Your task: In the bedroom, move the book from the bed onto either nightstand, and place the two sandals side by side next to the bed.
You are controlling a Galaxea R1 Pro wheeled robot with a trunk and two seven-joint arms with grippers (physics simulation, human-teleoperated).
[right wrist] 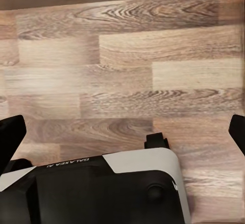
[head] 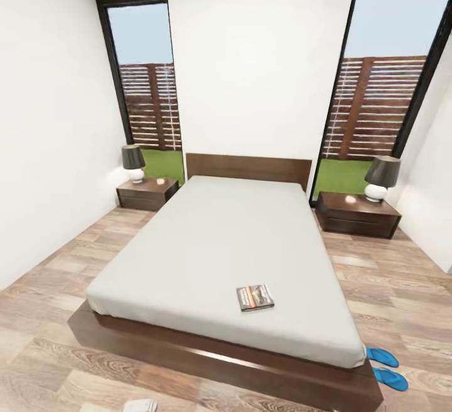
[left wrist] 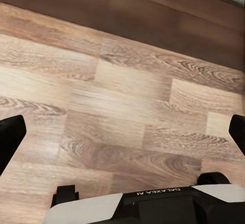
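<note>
— Wood-plank floor (left wrist: 127, 106) lies under both claws, yes?
— Yes. The left claw (left wrist: 122, 132) hangs with fingers wide apart over bare planks; the right claw (right wrist: 122, 129) likewise, fingers spread, holding nothing.
— And beyond them?
— The bed (head: 220, 236), off-white mattress on a dark frame. The book (head: 255, 297), dark with an orange band, lies flat near its foot end. Two blue sandals (head: 386, 368) sit on the floor beside the bed's right foot corner. A nightstand (head: 356, 214) flanks each side of the headboard, white walls and tall windows behind.

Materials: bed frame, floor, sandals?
Bed frame: dark brown wood look, slight sheen along its top edge. Floor: light wood planks, visible grain, matte. Sandals: bright blue, smooth; probably rubber or foam, too small to tell.
</note>
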